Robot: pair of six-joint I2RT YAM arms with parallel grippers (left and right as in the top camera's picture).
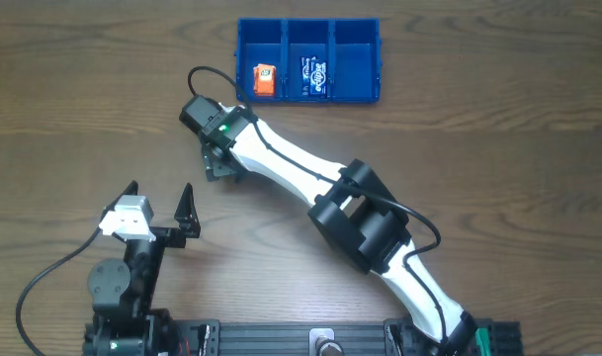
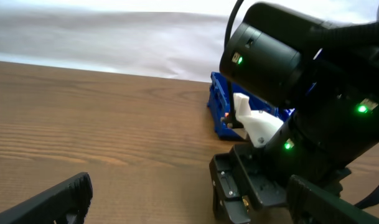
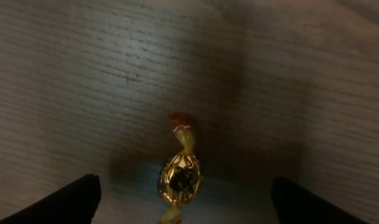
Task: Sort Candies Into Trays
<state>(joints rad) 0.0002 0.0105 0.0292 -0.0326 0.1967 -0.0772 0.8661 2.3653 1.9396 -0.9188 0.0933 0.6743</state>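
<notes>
Overhead view of a wooden table with 2 robot arms based at 6 o'clock.

A blue tray sits at 12 o'clock, divided into 3 compartments in a row. The left one holds an orange candy, the middle one a blue candy, and the right one is bare. With 1 kind per compartment, the bare one is probably meant for the next kind.

The right arm reaches diagonally across the middle. Its right gripper is at about 10 o'clock from the table's centre, just below the tray's left corner and pointing down at the wood.

In its wrist view a gold candy lies on the table, its twisted wrapper end tipped red. The candy is centred between the 2 fingers, which are spread wide on either side and touch nothing. This looks like the line-up for a pinch, with room left so the fingers can come down without knocking the candy.

The left gripper is at 8 o'clock near its base, also spread wide and empty. It is well apart from the candy, seemingly parked out of the right arm's way.
</notes>
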